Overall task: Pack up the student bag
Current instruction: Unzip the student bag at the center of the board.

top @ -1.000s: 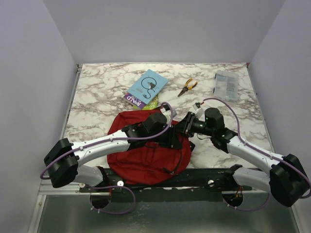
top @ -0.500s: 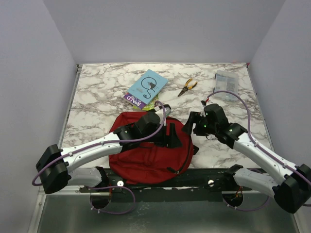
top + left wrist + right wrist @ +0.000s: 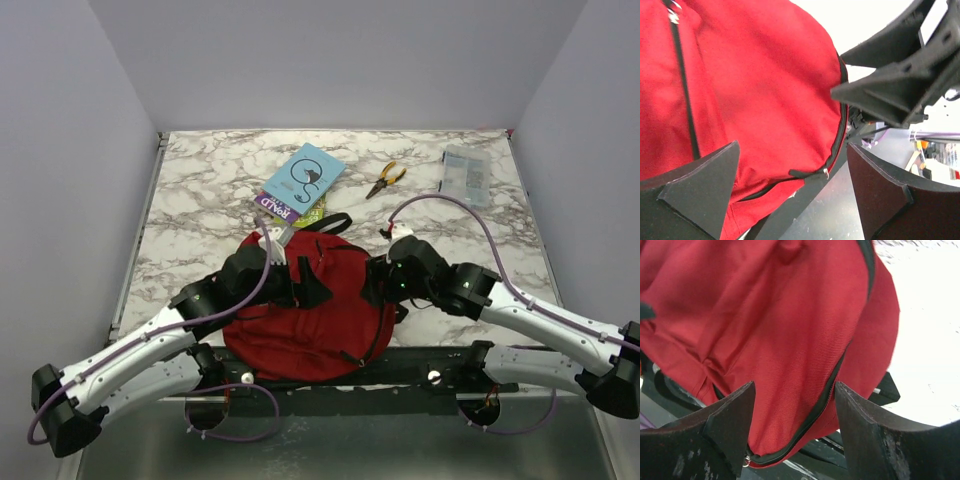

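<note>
One student bag (image 3: 310, 325) lies at the lower centre of the overhead frame, on the tabletop's (image 3: 200, 200) near edge. The left tool (image 3: 316, 288) hovers over its upper left and the right tool (image 3: 376, 284) at its right rim. Both have jaws spread wide, gripping nothing.

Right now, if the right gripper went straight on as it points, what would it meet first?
Likely the student bag: the right gripper aims at red fabric beside its black zipper. Depth is unclear.
</note>
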